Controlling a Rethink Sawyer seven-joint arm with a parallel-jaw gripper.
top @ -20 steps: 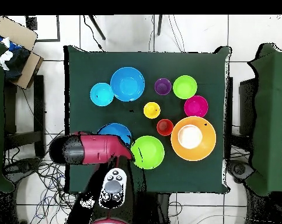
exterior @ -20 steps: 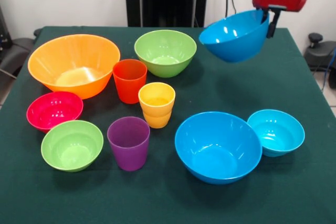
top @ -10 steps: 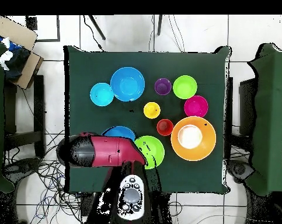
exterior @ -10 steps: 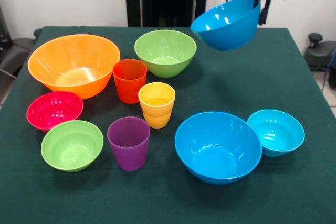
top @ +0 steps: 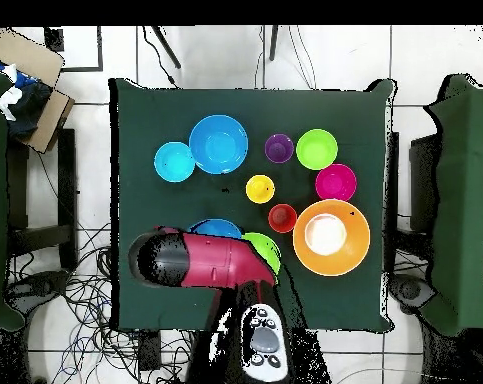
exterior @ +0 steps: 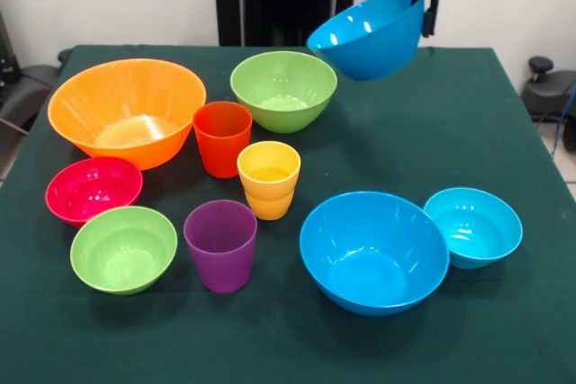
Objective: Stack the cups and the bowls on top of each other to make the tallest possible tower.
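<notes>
One lg blue bowl (exterior: 367, 35) held aloft, tilted | gripper (exterior: 423, 8) seemingly clamps rim

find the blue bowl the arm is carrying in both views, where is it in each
Front view: the carried blue bowl hangs tilted at top centre-right, in the end effector.
Overhead view: only a blue sliver shows above the red arm, lower left of centre.
Shared landmark: the medium green bowl beside it.

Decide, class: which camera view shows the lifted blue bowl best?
The front view: the lifted blue bowl hangs tilted and unobstructed, held at its rim by the gripper. In the overhead view the arm covers most of it, leaving only a blue sliver.
</notes>
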